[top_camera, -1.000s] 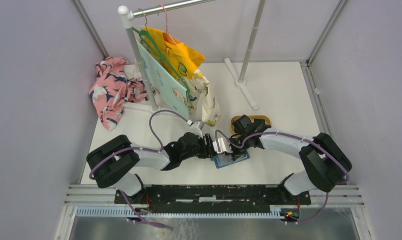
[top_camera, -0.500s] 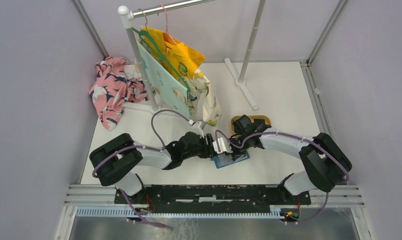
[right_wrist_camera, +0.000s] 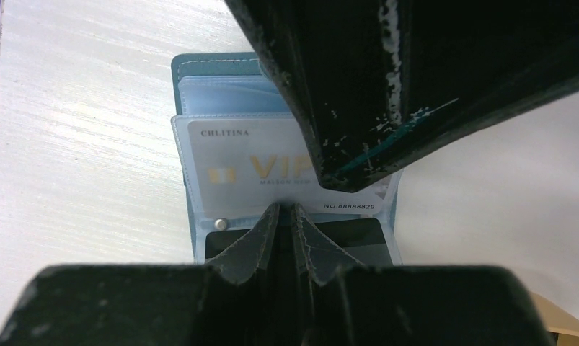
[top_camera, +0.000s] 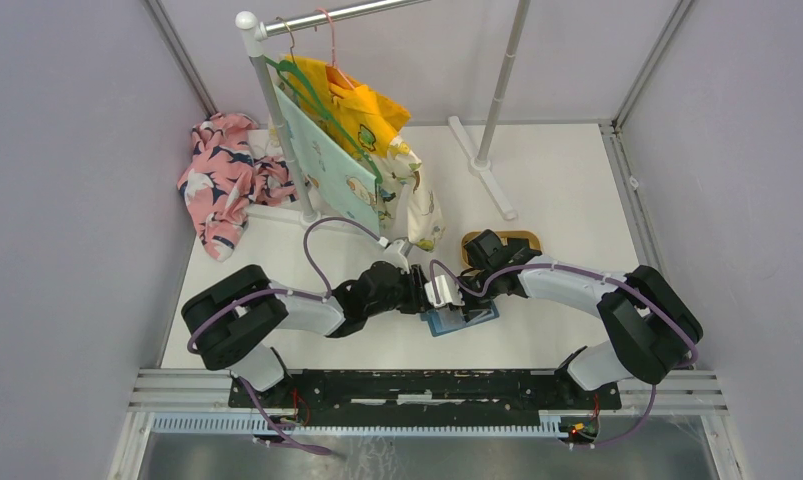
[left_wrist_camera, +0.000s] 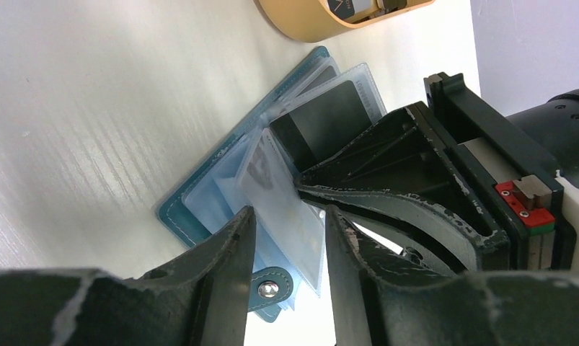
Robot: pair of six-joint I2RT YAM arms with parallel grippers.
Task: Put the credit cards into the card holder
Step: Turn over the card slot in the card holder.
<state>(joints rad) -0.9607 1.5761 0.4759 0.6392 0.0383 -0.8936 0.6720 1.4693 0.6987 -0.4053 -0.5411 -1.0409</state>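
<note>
Over the last second the left arm had leaned in a little toward the middle of the white table [top_camera: 567, 190] while the right arm held its place. The small teal-blue folding card holder [top_camera: 461, 321] lay unmoved, open and flat on the table between the two wrists. The left gripper [left_wrist_camera: 288, 213] had drawn its jaws somewhat narrower, yet they stood apart, straddling a clear plastic sleeve [left_wrist_camera: 272, 184] of the holder without plainly touching it (a grip on that flap looked to be in the making). The right gripper [right_wrist_camera: 286, 210] had its fingers almost together, tips at the mouth of the sleeve that held a thin black credit card [left_wrist_camera: 321, 119]. That card seemed mostly in, so this step was probably near its end. Whether the right fingers nipped the card's edge I could not tell, since their own bulk hid it. From above, the wrists covered most of the holder. The left gripper's body blocked the top of the right wrist view, and the tan oval tray [left_wrist_camera: 301, 29] was cut off, its contents unreadable.
</note>
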